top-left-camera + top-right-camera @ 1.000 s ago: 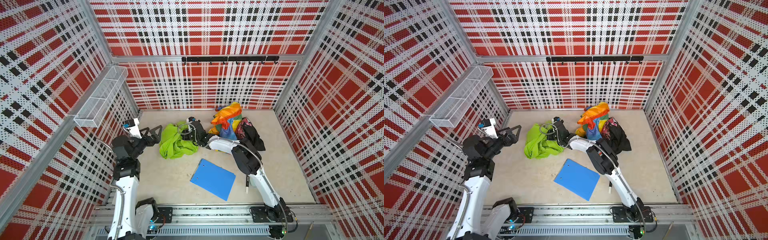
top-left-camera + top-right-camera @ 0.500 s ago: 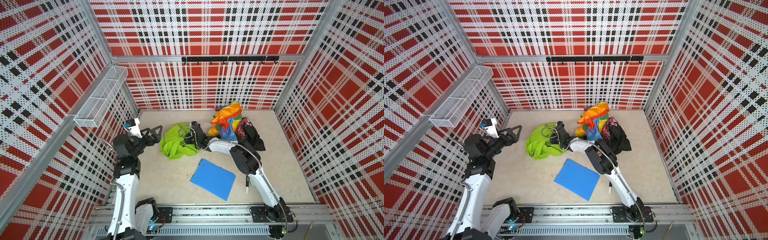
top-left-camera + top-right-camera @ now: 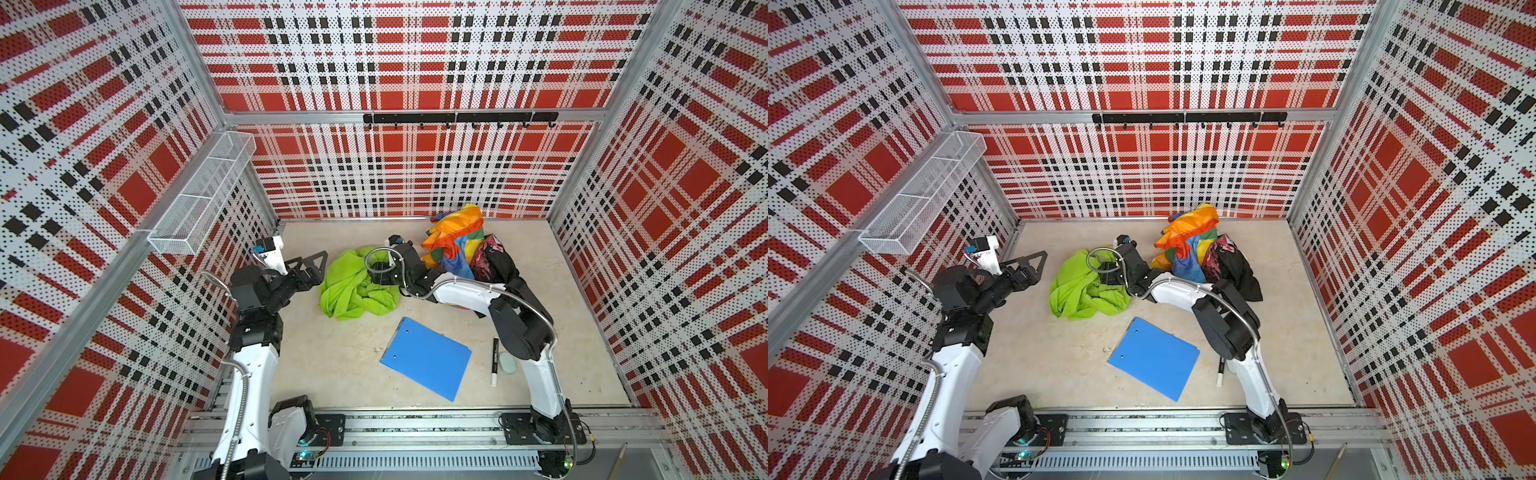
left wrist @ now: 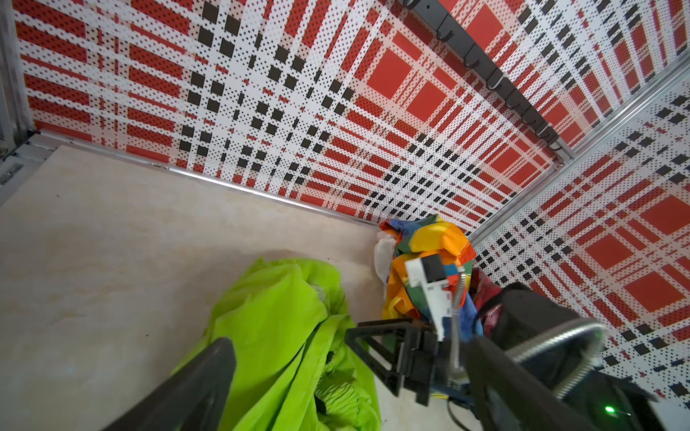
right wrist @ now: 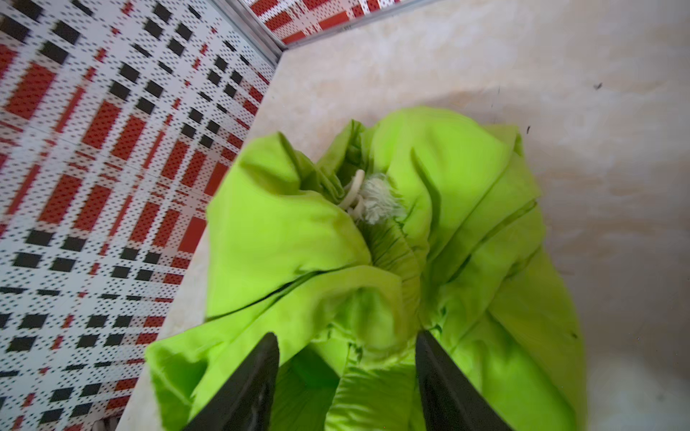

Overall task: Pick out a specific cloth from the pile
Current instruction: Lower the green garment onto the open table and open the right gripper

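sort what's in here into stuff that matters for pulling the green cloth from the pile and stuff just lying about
Job in hand:
- pile: rainbow-striped cloth, black printed garment
- lime-green cloth, lying apart from the pile
- right gripper, open over it

Just lying about:
- blue clipboard
- black marker
- pale disc
- wire basket
- hook rail

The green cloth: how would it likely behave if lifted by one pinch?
The green cloth lies crumpled in soft folds, so it would probably hang floppy. It looks thin, likely light. Its white cord might dangle or snag.
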Motion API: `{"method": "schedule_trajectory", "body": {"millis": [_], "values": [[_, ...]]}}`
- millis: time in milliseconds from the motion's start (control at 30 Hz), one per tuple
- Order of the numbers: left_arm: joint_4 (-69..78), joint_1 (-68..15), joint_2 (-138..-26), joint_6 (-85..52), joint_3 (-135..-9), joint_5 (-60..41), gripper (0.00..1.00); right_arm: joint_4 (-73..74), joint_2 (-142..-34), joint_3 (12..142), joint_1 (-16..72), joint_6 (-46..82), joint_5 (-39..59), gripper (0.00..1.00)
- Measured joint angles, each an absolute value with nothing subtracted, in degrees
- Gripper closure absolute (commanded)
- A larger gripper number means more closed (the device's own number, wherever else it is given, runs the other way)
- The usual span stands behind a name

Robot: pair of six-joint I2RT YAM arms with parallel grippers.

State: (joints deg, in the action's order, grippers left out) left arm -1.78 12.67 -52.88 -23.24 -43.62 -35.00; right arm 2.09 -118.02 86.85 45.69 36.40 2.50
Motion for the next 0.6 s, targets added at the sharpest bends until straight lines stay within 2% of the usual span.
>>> {"method": "schedule_trajectory", "body": {"millis": [167, 333, 600], "values": [[-6.0, 6.8, -57.3, -21.8, -47.1, -29.4, 0.01, 3.5, -105.4, 76.5, 45.7, 35.4, 1.1, 0.29], [-10.7, -1.3, -64.6, -21.3, -50.7, -19.7, 0.01, 3.6, -94.0, 68.1, 45.7, 34.1, -0.1, 0.22], [-17.3, -9.1, -84.0, -21.8, -59.5, -7.7, 0.01, 0.6, -79.7, 61.6, 45.7, 31.7, -4.7, 0.19]]}}
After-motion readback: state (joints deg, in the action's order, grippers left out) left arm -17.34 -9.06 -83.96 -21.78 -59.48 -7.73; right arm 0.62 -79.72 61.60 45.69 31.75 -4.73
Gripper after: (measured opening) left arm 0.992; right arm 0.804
